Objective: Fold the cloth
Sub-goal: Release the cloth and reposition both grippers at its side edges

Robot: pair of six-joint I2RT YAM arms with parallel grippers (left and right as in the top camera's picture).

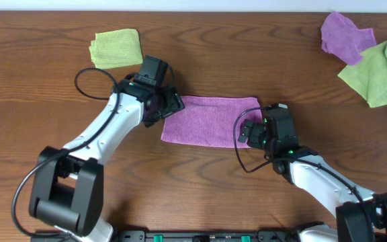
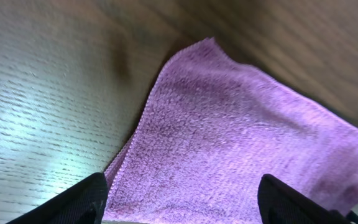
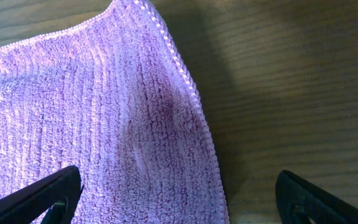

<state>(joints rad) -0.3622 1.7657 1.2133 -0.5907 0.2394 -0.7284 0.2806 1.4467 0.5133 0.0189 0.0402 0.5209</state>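
Through the left wrist camera I see a soft violet-magenta microfibre cloth [image 2: 241, 137] with a ribbed, looped pile, lying on a wood-grain table [image 2: 42, 93]. One corner of the cloth points away from me, and a stitched hem runs from that corner back toward the camera. Beside that hem the table is washed pale by glare; beyond the corner it is dark brown. The left gripper [image 2: 182, 208] hangs over the cloth's near part, its two black fingertips [image 2: 79, 199] spread wide, one just outside the hem, the other over the pile.
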